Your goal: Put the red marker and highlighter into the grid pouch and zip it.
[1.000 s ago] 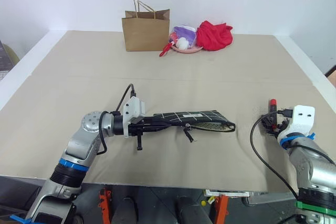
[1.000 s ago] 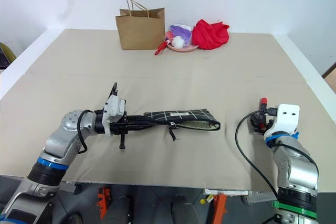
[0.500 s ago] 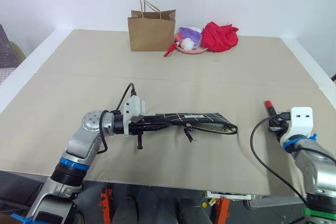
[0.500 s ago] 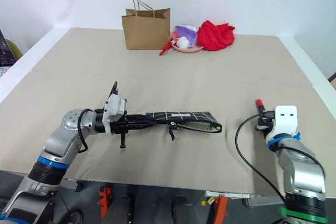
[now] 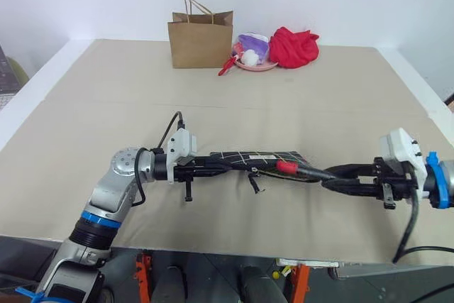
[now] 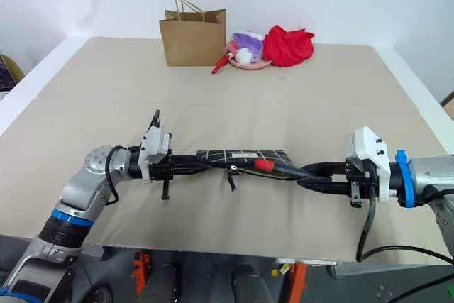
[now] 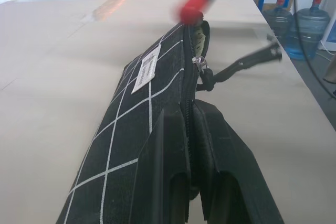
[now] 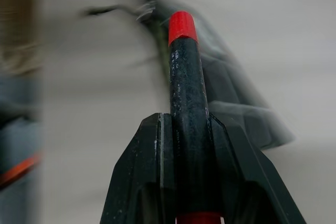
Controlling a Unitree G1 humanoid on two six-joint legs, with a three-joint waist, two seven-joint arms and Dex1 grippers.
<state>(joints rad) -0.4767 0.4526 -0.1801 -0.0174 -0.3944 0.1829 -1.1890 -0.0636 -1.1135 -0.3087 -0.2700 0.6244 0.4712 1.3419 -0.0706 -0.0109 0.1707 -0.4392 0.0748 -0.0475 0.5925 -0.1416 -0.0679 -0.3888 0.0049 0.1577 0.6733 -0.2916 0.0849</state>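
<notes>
Over the broad beige desk, the flat black fabric pouch with white grid lines hangs pinched shut-tight in the left claw. The right claw has swung in from the desk's right edge, clamped on the slim black marker with red ends, red tip now at the pouch's open mouth: insertion looks imminent. The pale-green highlighter may already be inside; hard to tell.

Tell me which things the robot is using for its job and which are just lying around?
For the job:
- red marker, shut in the right gripper
- grid pouch, pinched by the left gripper

Just lying about:
- paper bag
- red cloth
- pink plate of small things
</notes>
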